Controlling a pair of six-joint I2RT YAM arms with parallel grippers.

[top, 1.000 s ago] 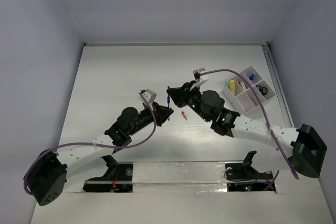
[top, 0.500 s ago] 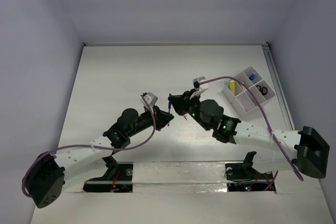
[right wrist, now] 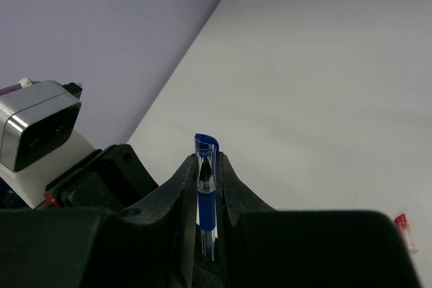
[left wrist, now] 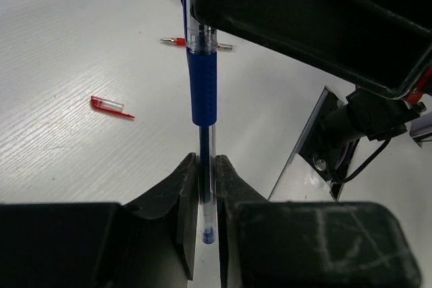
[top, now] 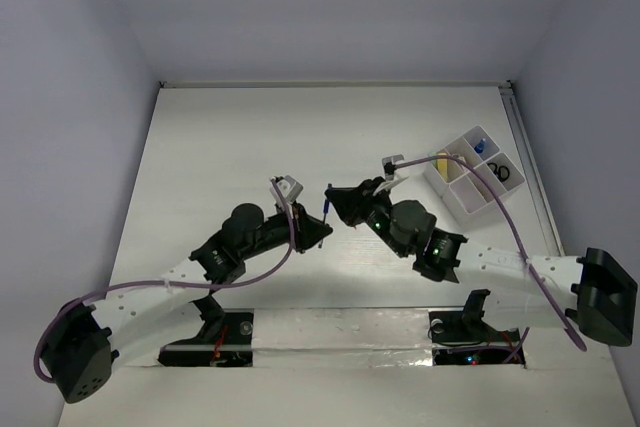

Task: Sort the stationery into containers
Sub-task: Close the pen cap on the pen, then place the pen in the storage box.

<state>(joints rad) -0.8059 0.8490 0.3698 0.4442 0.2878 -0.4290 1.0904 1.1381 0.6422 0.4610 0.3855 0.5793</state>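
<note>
The blue pen (top: 327, 209) is up in the air over the middle of the table (top: 220, 137), and both arms hold it. The left gripper (left wrist: 204, 166) pinches the thin clear end. The right gripper (right wrist: 206, 166) pinches the other end, and the clip pokes out past its fingers. A second ago the pen was a bit farther back. Now both grippers and the pen have come closer to the near edge. The white tray (top: 432, 179) sits well apart by the right edge, just where it was. A small red bit (left wrist: 111, 106) lies on the table below the pen.
</note>
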